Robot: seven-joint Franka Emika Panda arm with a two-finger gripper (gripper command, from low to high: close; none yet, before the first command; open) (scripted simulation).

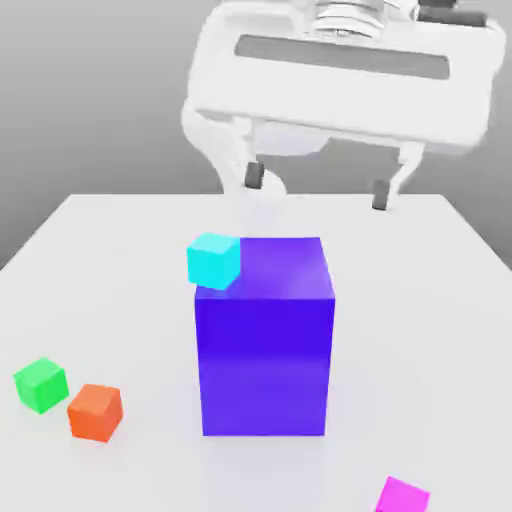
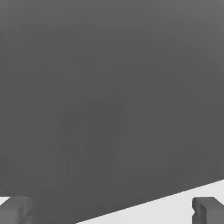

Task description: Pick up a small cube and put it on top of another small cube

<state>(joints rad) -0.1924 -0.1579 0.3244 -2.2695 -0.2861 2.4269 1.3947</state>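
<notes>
The gripper [image 1: 317, 186] is spread wide and empty, held high above the big blue block [image 1: 264, 340]. The small pink cube [image 1: 402, 496] is seen on the desk [image 1: 120, 290], at 5 o'clock from the block.

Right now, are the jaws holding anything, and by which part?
Nothing is held. The gripper hangs open above the table, its jaws wide apart and empty; the magenta cube lies untouched.

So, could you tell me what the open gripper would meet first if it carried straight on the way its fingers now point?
Probably nothing, as the fingers point past the edge of the white table; the gripper hangs empty above it, though depth is unclear.
</notes>
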